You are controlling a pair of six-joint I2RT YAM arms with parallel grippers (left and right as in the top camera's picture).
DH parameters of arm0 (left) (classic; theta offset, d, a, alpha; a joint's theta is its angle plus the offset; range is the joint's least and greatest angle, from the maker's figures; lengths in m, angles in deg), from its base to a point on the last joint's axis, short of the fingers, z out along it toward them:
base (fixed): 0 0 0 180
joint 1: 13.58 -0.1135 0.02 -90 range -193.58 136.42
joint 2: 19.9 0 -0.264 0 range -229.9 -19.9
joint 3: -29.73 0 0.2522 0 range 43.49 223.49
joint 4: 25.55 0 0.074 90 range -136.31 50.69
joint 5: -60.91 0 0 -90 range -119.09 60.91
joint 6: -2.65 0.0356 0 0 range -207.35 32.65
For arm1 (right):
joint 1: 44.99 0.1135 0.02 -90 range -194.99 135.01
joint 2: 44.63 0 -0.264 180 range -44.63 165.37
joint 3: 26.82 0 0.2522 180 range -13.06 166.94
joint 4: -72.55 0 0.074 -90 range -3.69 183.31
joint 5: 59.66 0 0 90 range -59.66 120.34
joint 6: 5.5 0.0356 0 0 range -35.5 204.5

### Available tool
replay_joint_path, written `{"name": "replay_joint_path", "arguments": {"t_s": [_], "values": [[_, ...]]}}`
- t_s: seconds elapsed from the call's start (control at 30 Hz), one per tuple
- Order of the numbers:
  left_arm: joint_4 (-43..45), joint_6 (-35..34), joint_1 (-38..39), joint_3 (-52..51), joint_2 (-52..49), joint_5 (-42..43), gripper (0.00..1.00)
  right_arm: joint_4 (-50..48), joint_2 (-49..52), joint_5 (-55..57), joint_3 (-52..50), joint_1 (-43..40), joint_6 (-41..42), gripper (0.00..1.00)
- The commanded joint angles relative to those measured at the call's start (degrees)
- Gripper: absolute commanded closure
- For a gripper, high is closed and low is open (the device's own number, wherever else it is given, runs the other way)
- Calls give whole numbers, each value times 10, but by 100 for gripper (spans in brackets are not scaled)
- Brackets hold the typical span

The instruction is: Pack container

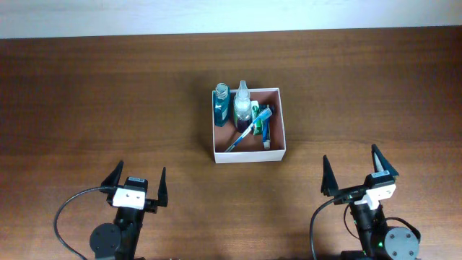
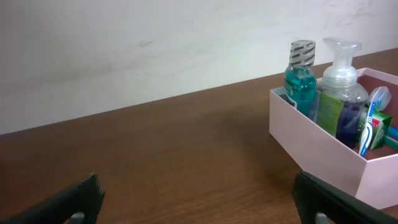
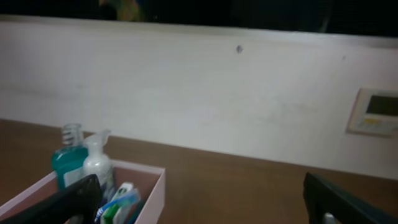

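Observation:
The container (image 1: 250, 154) is a shallow pink-walled box at mid-table. Inside it stand a teal bottle (image 1: 221, 103) and a clear pump bottle (image 1: 242, 105), with a blue toothbrush (image 1: 244, 135) and a green-and-white packet (image 1: 261, 115) lying beside them. The left wrist view has the container (image 2: 317, 146) at its right edge, the right wrist view has the container (image 3: 155, 186) at lower left. My left gripper (image 1: 138, 186) rests open near the front edge, left of the box. My right gripper (image 1: 359, 173) is open too, at the front right. Both are empty.
The brown wooden table (image 1: 108, 94) runs back to a white wall (image 1: 144, 18). A wall panel (image 3: 373, 112) shows at the right in the right wrist view. Black cables (image 1: 68, 209) loop beside both arm bases.

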Motion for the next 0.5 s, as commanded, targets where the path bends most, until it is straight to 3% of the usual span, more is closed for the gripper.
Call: {"name": "replay_joint_path", "arguments": {"t_s": [0.0,0.47], "values": [[-1,7,-3,-3,2,-4,1,-9,-7,7,-23,-7,-5,1],[-1,7,-3,-3,2,-4,0,-73,-7,4,-90,-7,-5,1]]}}
